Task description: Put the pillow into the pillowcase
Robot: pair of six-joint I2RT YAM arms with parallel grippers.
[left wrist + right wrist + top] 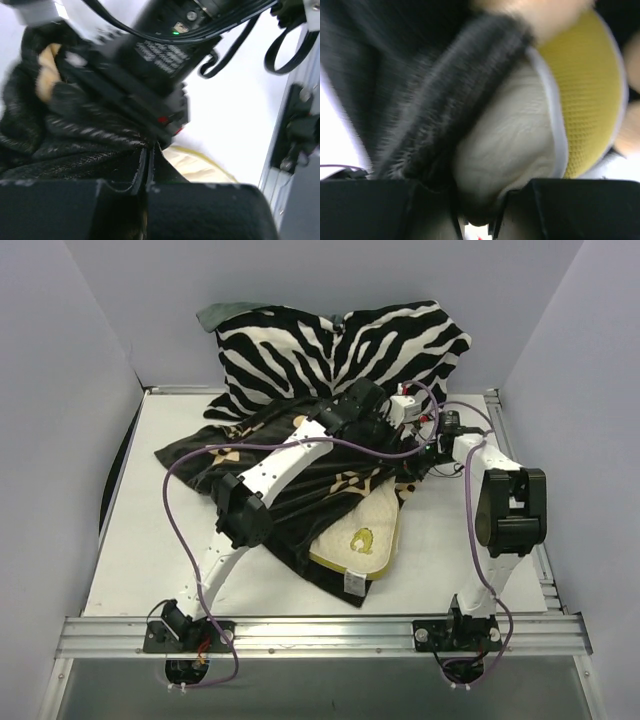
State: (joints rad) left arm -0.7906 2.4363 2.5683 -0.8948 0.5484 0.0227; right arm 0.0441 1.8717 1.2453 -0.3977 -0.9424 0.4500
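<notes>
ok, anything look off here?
Nothing spilled or damaged. The pillowcase lies rumpled and askew, and the pillow is only partly inside it, its tagged yellow-edged corner poking out toward the near edge.

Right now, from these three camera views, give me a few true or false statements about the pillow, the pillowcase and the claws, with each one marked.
1. The pillow is fully inside the pillowcase. False: a corner with its logo and tag sticks out on the near side.
2. The left claw is pinched shut on black pillowcase fabric. True.
3. The zebra cushion lies in front of the pillowcase. False: it sits behind it, at the far end.
4. The right claw is closed on cream pillow material. True.
</notes>
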